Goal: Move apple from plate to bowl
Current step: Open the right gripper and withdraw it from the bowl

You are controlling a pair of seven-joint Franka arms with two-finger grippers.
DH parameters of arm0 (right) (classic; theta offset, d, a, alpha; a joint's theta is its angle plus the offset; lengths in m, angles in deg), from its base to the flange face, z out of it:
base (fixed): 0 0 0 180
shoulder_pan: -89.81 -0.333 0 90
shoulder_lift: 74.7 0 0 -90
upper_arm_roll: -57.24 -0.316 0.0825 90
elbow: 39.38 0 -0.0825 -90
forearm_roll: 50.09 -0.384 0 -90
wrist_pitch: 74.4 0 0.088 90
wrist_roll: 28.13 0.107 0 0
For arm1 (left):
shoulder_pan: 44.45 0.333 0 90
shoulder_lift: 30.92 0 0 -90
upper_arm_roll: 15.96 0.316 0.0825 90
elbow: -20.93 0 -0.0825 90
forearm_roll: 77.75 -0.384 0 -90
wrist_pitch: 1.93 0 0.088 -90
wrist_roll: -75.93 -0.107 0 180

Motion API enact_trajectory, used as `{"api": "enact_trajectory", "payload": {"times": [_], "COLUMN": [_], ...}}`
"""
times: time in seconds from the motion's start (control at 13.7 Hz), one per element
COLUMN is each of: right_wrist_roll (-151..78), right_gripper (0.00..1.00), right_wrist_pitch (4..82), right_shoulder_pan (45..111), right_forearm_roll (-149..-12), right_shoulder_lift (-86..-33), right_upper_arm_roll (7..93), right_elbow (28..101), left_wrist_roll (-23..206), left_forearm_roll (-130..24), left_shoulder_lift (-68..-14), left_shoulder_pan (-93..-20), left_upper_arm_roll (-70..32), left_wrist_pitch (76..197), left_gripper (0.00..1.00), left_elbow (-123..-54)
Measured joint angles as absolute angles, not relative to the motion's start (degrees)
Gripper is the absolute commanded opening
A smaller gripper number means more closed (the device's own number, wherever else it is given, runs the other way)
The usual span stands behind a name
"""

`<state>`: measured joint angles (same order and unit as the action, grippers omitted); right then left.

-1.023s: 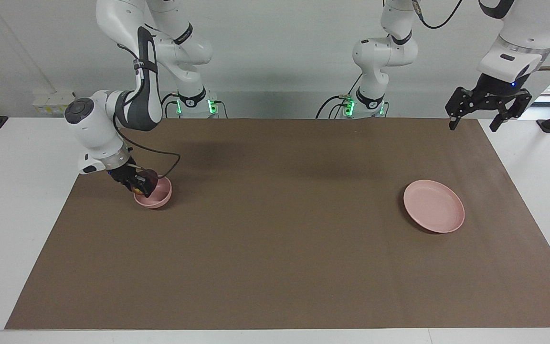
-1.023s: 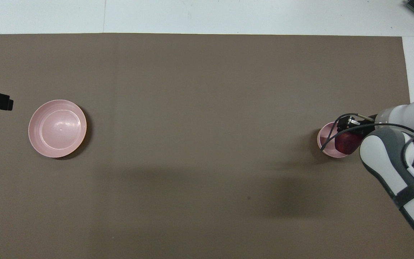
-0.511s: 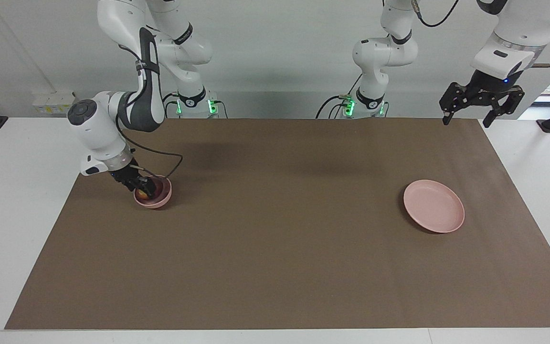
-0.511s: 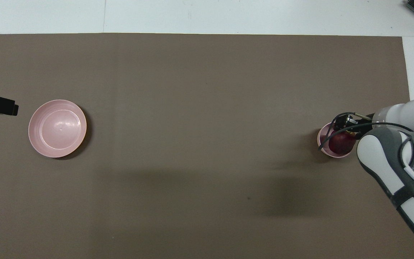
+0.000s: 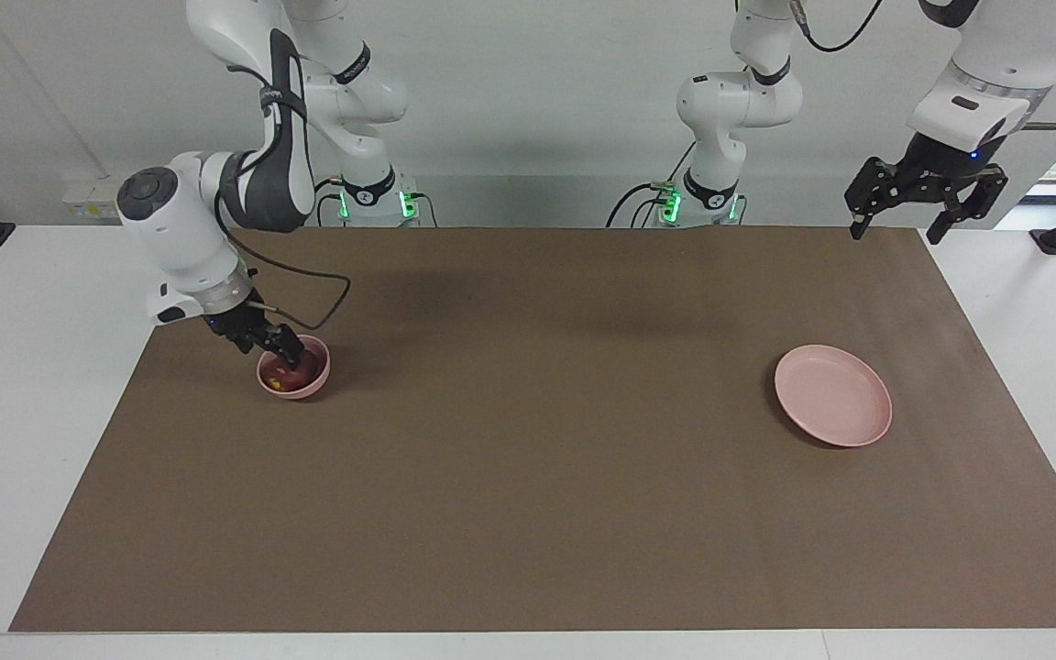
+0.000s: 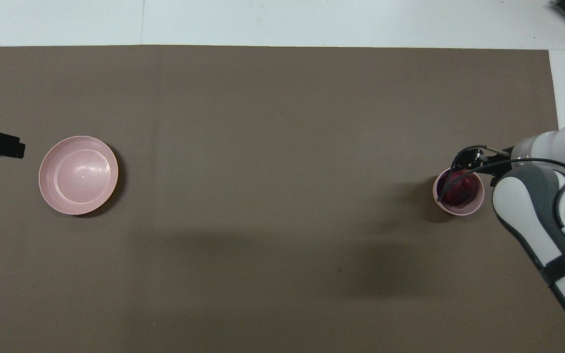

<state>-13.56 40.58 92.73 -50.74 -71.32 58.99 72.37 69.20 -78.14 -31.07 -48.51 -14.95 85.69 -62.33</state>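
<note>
With the apple (image 5: pixel 287 374) lying in the bowl (image 5: pixel 311 386) at left of the facing view, the right gripper (image 5: pixel 264 340) appears released at the rim; it should rise straight up without nudging. The left gripper (image 5: pixel 924 197) waits spread at upper right, above the bare plate (image 5: pixel 832 395).

White table (image 5: pixel 42 385), brown mat (image 5: pixel 537 440), plain pale wall (image 5: pixel 528 101), wall socket (image 5: pixel 93 197)

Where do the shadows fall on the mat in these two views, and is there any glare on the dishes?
Facing view: soft broad arm shadows lie on the mat near the robots; the bowl casts a small one. Overhead view: two diffuse dark patches low on the mat, a thin crescent shadow under the plate, and a faint highlight at the plate's centre. The apple looks dark inside the bowl, without glare.
</note>
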Motion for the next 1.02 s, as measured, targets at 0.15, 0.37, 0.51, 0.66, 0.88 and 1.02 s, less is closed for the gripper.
{"api": "enact_trajectory", "payload": {"times": [0.15,0.37,0.51,0.66,0.88,1.02], "right_wrist_roll": [-13.61,-13.61,-13.61,-14.2,-15.64,-16.99], "right_gripper": [1.0,1.0,1.0,1.0,1.0,1.0], "right_wrist_pitch": [30.57,19.08,13.68,9.45,8.62,8.62], "right_shoulder_pan": [91.39,89.14,88.7,88.87,89.39,88.52], "right_forearm_roll": [-48.14,-47.48,-47.48,-47.48,-47.84,-48.37], "right_shoulder_lift": [-75.85,-80.86,-82.23,-82.33,-82.07,-81.55], "right_upper_arm_roll": [58.88,58.59,58.46,58.55,60.01,62.16], "right_elbow": [66.85,59.89,55.44,51.13,50.63,50.99], "left_wrist_roll": [69.2,69.22,69.22,69.22,69.22,69.22], "left_forearm_roll": [-77.55,-77.11,-77.01,-76.99,-76.98,-76.98], "left_shoulder_lift": [-31.05,-31.05,-31.0,-30.86,-30.76,-30.75], "left_shoulder_pan": [-49.89,-49.91,-49.98,-50.07,-50.08,-50.08], "left_upper_arm_roll": [-12.84,-12.63,-12.64,-12.69,-12.67,-12.58], "left_wrist_pitch": [85.59,84.79,83.78,83.53,83.53,83.52], "left_gripper": [1.0,1.0,1.0,1.0,1.0,1.0], "left_elbow": [-62.32,-62.32,-62.32,-62.32,-62.32,-62.32]}}
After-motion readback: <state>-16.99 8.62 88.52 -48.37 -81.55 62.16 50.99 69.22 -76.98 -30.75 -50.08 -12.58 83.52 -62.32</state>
